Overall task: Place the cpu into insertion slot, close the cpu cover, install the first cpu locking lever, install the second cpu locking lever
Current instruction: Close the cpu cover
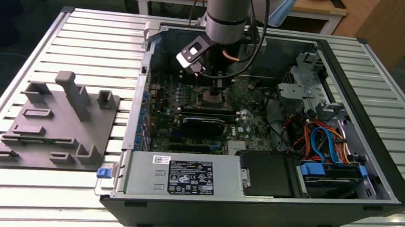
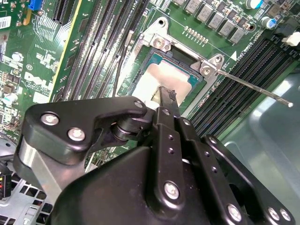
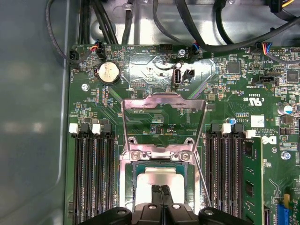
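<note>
In the exterior view the arm reaches down into an open computer case lying on a slatted tabletop. A grey fixture sits beside the case on the exterior view's left. The gripper hangs just over the socket area in the middle of the motherboard.

In the second wrist view the cpu lies flat in the insertion slot with its pale metal top up. It is square, so it has no long axis, and its edges run parallel to the socket frame. The jaws are pressed together with nothing between them, and their tip is at the cpu's top; whether it touches I cannot tell. A thin locking lever juts out from the socket's corner, slanting across the memory slots toward the case wall.

In the first wrist view the cpu cover is swung open from its hinge at the socket's edge. It extends away from the cpu toward the USB port, and board shows through its window. The two fingers sit side by side over the chip.
</note>
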Robot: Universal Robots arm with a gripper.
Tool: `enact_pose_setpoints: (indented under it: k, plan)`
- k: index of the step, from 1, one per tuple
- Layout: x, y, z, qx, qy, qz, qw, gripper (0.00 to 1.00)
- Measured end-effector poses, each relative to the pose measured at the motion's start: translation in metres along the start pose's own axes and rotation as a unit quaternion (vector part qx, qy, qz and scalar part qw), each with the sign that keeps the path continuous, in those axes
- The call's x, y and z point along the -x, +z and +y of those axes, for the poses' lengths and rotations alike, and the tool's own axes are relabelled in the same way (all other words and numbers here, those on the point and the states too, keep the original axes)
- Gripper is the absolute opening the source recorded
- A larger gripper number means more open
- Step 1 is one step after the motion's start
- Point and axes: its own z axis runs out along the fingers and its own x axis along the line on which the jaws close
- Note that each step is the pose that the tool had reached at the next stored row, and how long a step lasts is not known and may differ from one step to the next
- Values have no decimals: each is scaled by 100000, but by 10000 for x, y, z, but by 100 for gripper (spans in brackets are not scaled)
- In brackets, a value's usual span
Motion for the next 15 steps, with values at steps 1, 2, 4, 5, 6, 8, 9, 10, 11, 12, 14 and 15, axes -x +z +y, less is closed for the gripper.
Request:
enact_pose_setpoints:
  k: [1, 2, 4, 5, 6, 8, 9, 10, 11, 12, 14, 15]
  plan:
    - [0, -1, 0, -10, 0, -1, 100000, 10]
    - [0, -1, 0, -10, -1, 1, 100000, 10]
    - [0, -2, 1, -18, -2, 3, 100000, 10]
    - [0, -2, 5, -70, -11, -2, 100000, 10]
    - [0, -1, 13, -186, 0, -3, 100000, 10]
    - [0, -1, 22, -366, 9, -11, 99999, 10]
    - [0, -1, 22, -457, 13, -10, 99999, 10]
    - [0, -1, 22, -485, 11, -13, 99999, 10]
    - [0, -1, 22, -514, 12, -14, 99999, 10]
    - [0, -1, 22, -536, 14, -6, 99999, 10]
    - [0, -1, 23, -590, 11, -8, 99998, 10]
    - [0, -1, 23, -609, 11, -9, 99998, 10]
